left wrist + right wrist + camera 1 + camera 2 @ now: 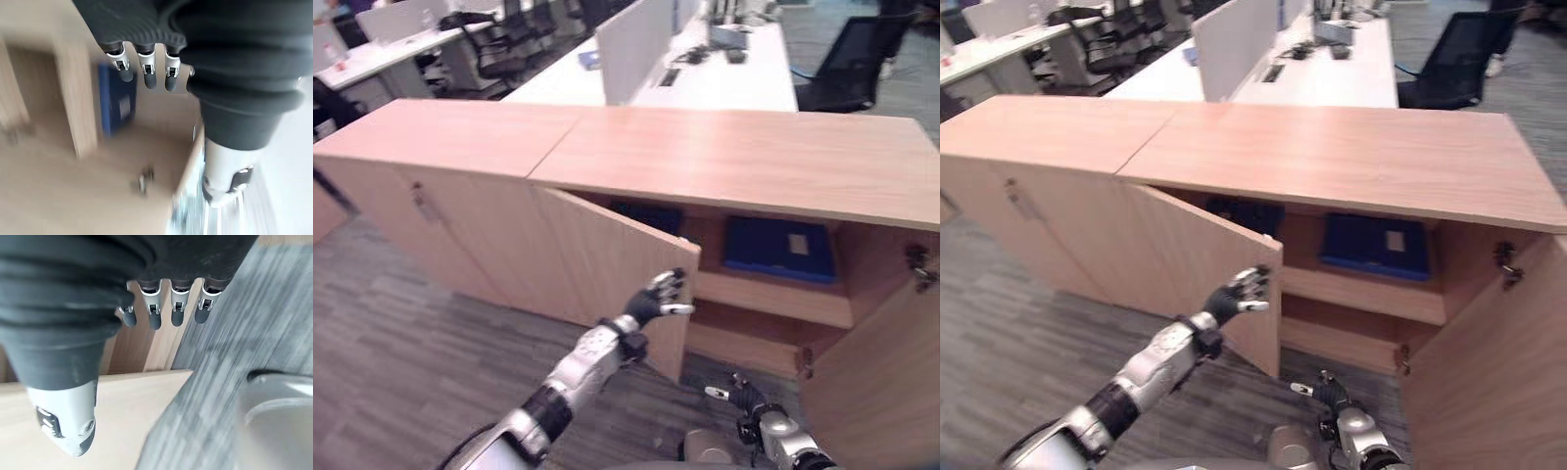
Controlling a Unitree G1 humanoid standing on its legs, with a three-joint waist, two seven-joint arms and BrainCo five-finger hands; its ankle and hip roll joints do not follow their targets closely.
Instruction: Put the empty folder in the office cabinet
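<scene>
Fingers (668, 284) of the left hand (656, 299) were a little bent and loose, holding nothing, right by the free edge of the open left door (607, 269) near the middle of the frame. In the left wrist view the fingers hung straight with nothing between them. Low in the frame, right of the middle, the right hand (741, 395) had its fingers relaxed and empty too, over the grey floor (401, 333).

Up and to the right of the left hand, a blue folder (779, 250) lay flat on the upper shelf (773, 294) inside the office cabinet (734, 157). It was well apart from both hands. Another dark folder (647, 214) sat further left on the same shelf, partly hidden behind the left door. That door stood between the left hand and the shelf. At the lower right of the frame the right door (881, 382) stood open.

Behind the cabinet, in the upper part of the frame, were a white worktop (744, 78) and a black chair (852, 59).
</scene>
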